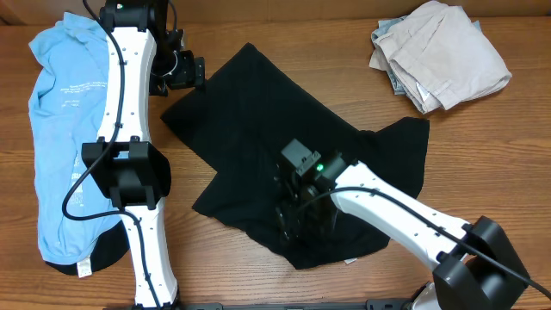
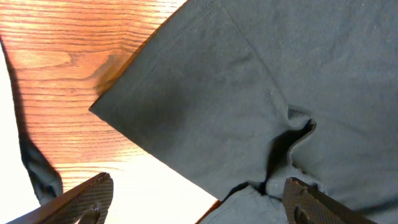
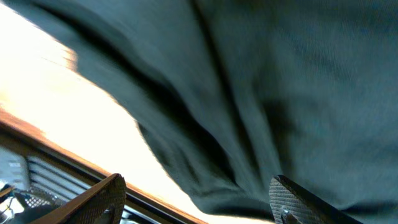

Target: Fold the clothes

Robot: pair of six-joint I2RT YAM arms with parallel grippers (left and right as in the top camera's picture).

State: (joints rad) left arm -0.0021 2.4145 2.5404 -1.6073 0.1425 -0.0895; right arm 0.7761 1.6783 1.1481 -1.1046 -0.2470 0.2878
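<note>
White arm links (image 1: 129,95) with black joints (image 1: 129,170), black cables (image 1: 67,205) and dark textured fingers (image 2: 87,198).

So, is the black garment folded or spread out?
Spread out, not neatly folded: the black garment lies loose and wrinkled across the table in an irregular shape.

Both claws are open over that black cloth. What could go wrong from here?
The soft black garment lies crumpled, with a puckered fold near the open left gripper; it may pinch the wrong layers. The open right gripper works near the edge of the wooden table; cloth could slip over. The left arm crosses the light blue T-shirt and might drag it.
</note>
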